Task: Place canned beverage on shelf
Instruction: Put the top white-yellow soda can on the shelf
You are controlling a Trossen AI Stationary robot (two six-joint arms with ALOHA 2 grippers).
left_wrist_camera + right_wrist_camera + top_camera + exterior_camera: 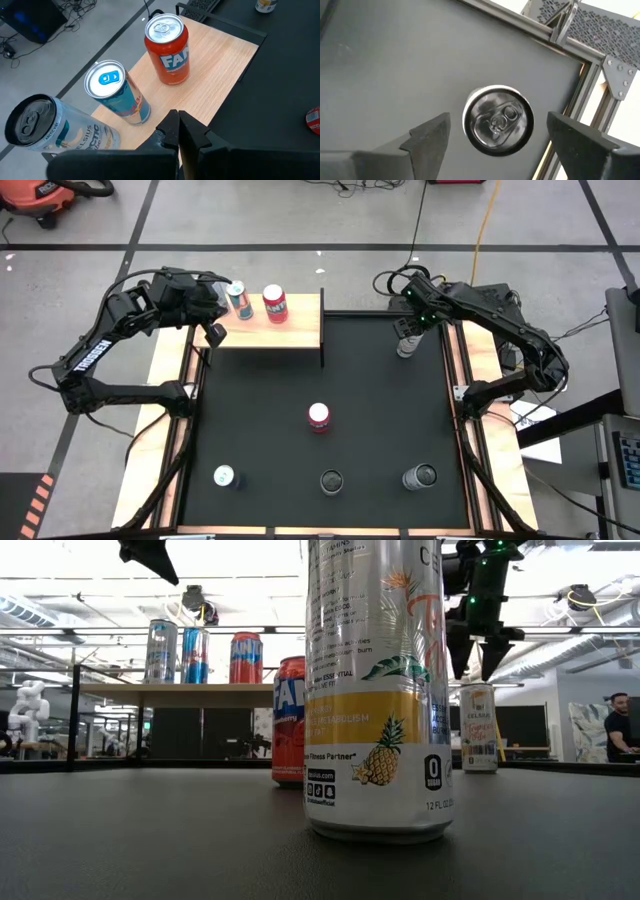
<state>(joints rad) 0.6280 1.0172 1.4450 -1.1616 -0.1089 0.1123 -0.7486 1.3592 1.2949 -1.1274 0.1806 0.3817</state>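
Cans [319, 417] dot the mat [380, 420] before the shelf [290, 330].

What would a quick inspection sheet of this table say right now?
Surface: black mat edged with wooden strips.
Job's things: shelf carries three cans, including an orange Fanta can and a blue can; five more cans stand on the mat, one a pineapple-print can.
Clutter: nothing seen.
Grippers: left gripper shut, over the shelf; right gripper open, straddling a black-topped can.
Cables: yellow cord on floor.
Surroundings: person at right; orange vacuum.
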